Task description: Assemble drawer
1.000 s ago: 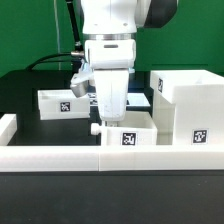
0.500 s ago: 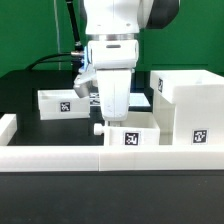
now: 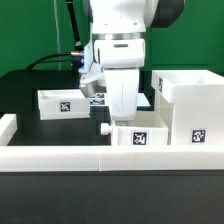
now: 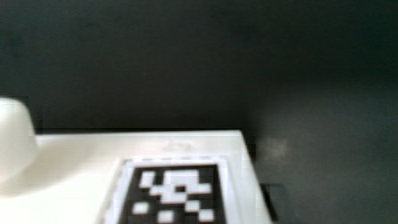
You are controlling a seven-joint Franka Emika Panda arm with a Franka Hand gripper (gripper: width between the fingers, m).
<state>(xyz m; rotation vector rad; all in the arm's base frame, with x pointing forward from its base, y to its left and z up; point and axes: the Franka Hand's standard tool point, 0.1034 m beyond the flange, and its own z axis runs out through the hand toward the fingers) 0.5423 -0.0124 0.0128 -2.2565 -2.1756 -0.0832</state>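
My gripper (image 3: 123,114) reaches down into a small white knobbed tray (image 3: 150,133) at the front, and its fingers look shut on the tray's wall. The tray's knob (image 3: 104,128) points to the exterior view's left, and its tag (image 3: 141,139) faces front. The tray's right end is close to the large boxy shell (image 3: 190,105). A second small tray (image 3: 60,102) sits behind on the left. The wrist view shows a blurred tag (image 4: 175,190) on a white surface (image 4: 80,160). The fingertips do not show plainly there.
The low white border wall (image 3: 60,158) runs along the front, with a corner piece (image 3: 8,127) on the left. A tagged flat piece (image 3: 96,98), likely the marker board, shows behind the gripper. Black cables (image 3: 55,60) hang at the back left.
The gripper and the front tray have moved together toward the exterior view's right, closer to the shell. The second tray has not moved, but the shell has shifted slightly.
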